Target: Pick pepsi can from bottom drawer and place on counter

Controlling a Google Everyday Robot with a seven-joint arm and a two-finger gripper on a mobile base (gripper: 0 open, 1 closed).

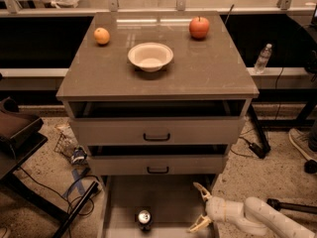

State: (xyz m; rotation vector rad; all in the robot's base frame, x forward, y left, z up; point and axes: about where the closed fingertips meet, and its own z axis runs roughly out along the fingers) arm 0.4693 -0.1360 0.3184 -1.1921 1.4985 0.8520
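Cream-white gripper (195,208) at right of pale grey bottom drawer (168,202); dark, silver-topped pepsi can (144,218); grey-brown counter (198,73)

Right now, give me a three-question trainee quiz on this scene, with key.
1. True or false: the pepsi can stands in the bottom drawer, apart from the gripper at the drawer's right edge.
2. What sits near the middle of the counter? A mug, B bowl, C plate.
3. Are the gripper's fingers open or shut?
Key: 1 true; 2 B; 3 open.
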